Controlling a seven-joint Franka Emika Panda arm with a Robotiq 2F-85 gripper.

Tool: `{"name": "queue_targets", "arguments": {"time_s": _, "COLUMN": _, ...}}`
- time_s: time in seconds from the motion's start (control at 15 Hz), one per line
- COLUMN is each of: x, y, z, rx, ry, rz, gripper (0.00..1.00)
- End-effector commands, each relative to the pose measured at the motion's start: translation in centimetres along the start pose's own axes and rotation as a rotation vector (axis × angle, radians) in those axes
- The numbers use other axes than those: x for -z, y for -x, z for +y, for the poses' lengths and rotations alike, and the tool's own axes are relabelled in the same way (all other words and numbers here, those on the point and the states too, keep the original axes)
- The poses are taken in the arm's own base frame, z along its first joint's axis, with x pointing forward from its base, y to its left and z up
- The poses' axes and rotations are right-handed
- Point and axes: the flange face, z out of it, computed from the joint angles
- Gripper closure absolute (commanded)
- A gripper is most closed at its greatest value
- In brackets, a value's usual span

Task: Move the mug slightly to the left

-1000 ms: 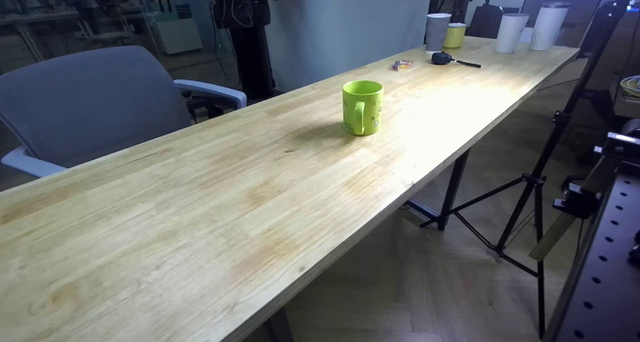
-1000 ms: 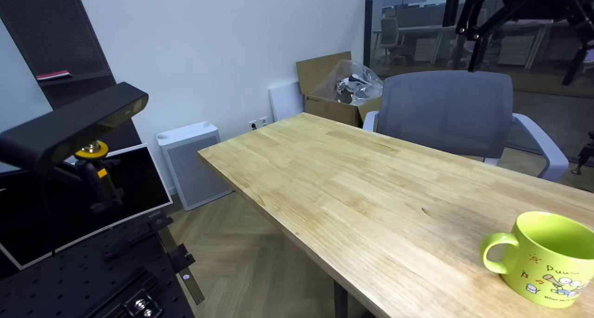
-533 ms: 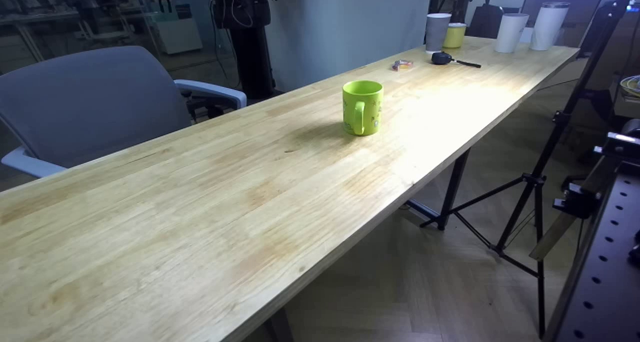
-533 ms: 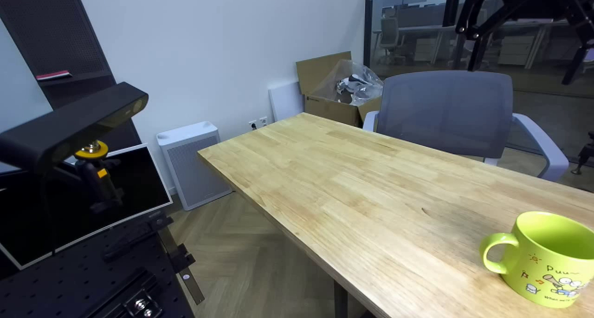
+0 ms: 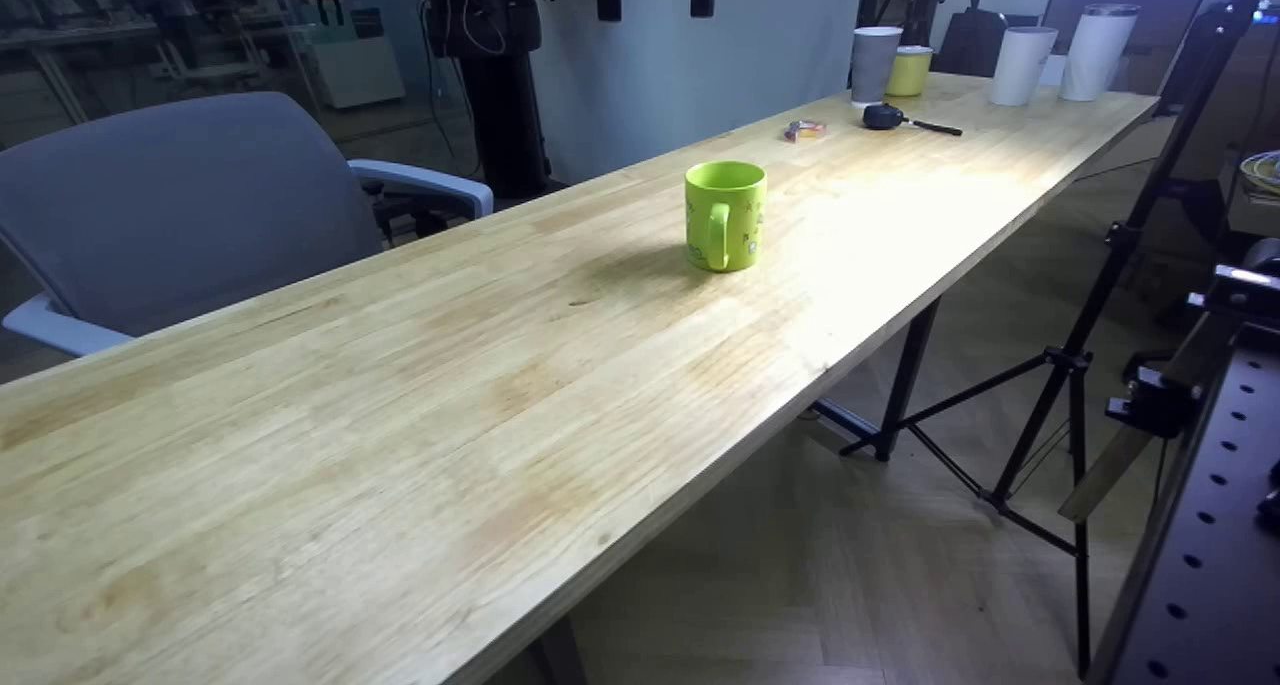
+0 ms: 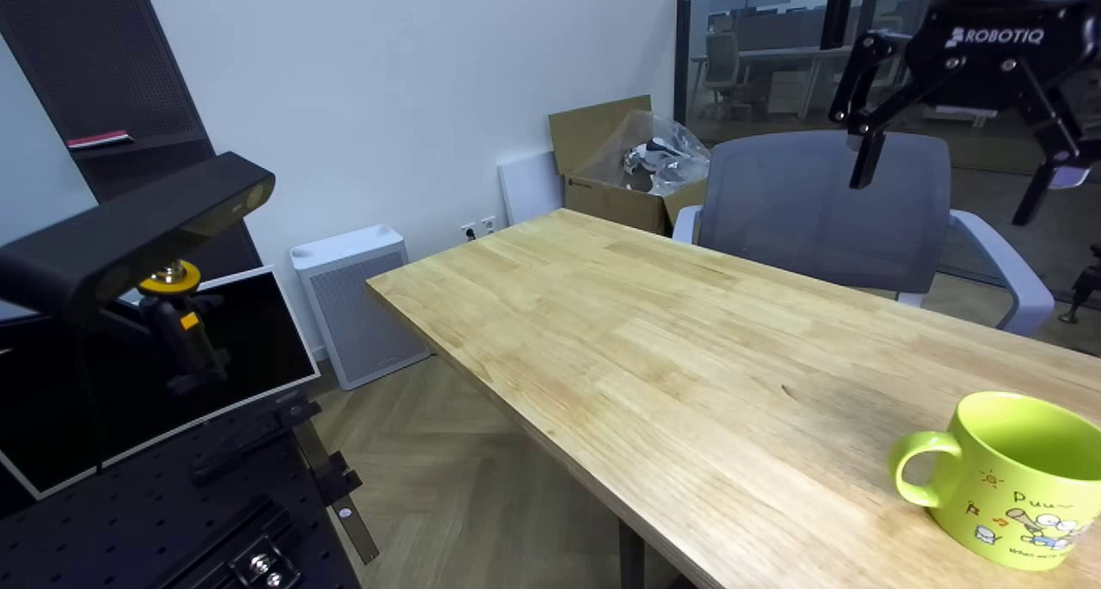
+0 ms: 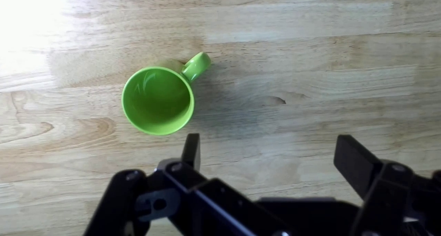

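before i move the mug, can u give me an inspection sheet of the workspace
Surface: table, wooden, strongly glaring in one stretch
Job's things: mug, upright on the table, looks empty inside
Clutter: at the far end, grey cup, yellowish cup, white cup, tumbler, black item, small packet
Grippers: end effector, open, above the table, holding nothing
Cables: thin cable hanging by the black stand
Surroundings: chair along one long side, tripod along the other, open box beyond the table
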Motion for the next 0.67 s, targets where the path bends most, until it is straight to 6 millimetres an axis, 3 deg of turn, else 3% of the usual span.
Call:
{"name": "queue_targets", "arguments": {"time_s": 0.0, "x": -2.5, "y": -0.2, "z": 0.3, "rx": -0.018, "ry": 0.019, "rz": -0.028, "gripper": 0.00}}
{"name": "queue_targets", "arguments": {"time_s": 0.6, "x": -8.2, "y": -0.2, "z": 1.9, "rx": -0.046, "ry": 0.041, "rz": -0.090, "gripper": 0.00}}
